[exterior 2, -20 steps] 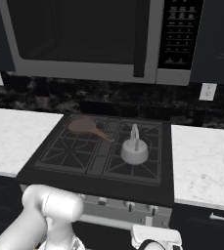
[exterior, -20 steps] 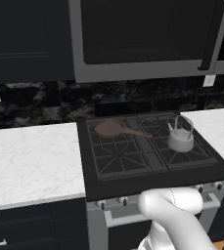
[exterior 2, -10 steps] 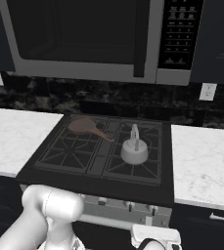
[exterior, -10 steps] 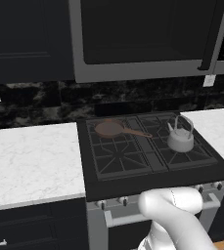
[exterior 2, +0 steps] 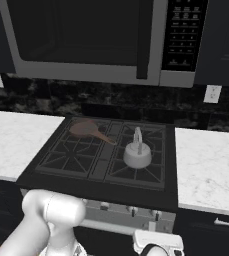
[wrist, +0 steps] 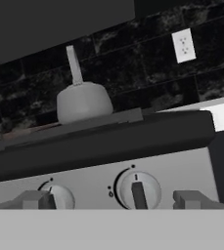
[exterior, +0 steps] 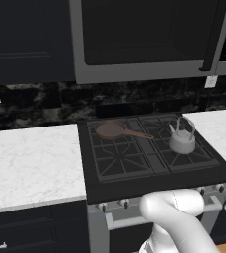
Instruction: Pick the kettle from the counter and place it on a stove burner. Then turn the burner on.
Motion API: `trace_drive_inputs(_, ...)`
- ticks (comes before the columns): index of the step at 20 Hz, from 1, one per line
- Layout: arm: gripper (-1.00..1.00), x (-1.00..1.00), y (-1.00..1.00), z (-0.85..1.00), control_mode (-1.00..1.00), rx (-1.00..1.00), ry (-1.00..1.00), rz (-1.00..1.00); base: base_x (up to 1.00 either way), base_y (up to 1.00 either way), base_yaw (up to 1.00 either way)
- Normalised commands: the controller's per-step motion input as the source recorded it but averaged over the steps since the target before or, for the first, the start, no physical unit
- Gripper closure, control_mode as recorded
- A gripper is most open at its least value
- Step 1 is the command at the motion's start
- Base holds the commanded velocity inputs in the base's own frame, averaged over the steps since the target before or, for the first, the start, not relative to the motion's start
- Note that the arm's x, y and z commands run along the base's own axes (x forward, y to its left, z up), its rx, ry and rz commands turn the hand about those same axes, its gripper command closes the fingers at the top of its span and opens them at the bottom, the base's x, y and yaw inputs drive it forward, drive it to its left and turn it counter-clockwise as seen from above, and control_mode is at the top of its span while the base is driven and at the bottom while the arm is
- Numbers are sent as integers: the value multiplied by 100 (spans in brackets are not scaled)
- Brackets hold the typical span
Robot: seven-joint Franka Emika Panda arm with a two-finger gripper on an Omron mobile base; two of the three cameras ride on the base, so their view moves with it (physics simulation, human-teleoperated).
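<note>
Kettle point(exterior: 182, 140) already sits on right-front stove burner point(exterior 2: 138, 167), hand point(wrist: 113, 200) spread wide and empty facing the knob point(wrist: 138, 189); risk: fingers straddle it off-centre, slip, or turn the neighbouring knob.

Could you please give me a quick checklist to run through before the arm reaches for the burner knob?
1. Kettle sits on a stove burner, off the counter: ok.
2. Kettle upright: ok.
3. Gripper open, holding nothing: ok.
4. A knob lies between the fingertips: ok.
5. That knob serves the kettle's burner: cannot tell.
6. Pan clear of the kettle: ok.
</note>
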Motion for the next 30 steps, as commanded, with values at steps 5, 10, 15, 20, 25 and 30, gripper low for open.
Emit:
trace_drive_inputs(5,-100,42,0,-3,-100,0,4,-4,0,0,0)
trace_drive_inputs(10,-100,39,0,-3,-100,0,7,-3,0,0,0)
trace_drive_inputs(15,-100,11,-3,-28,-100,0,3,-1,0,0,0)
trace_drive_inputs(20,-100,0,-9,-28,-100,0,0,0,0,0,0)
trace_drive_inputs(25,-100,0,-24,-3,-100,0,0,-1,0,0,0)
trace_drive_inputs(30,-100,0,-3,0,-100,0,0,0,0,0,0)
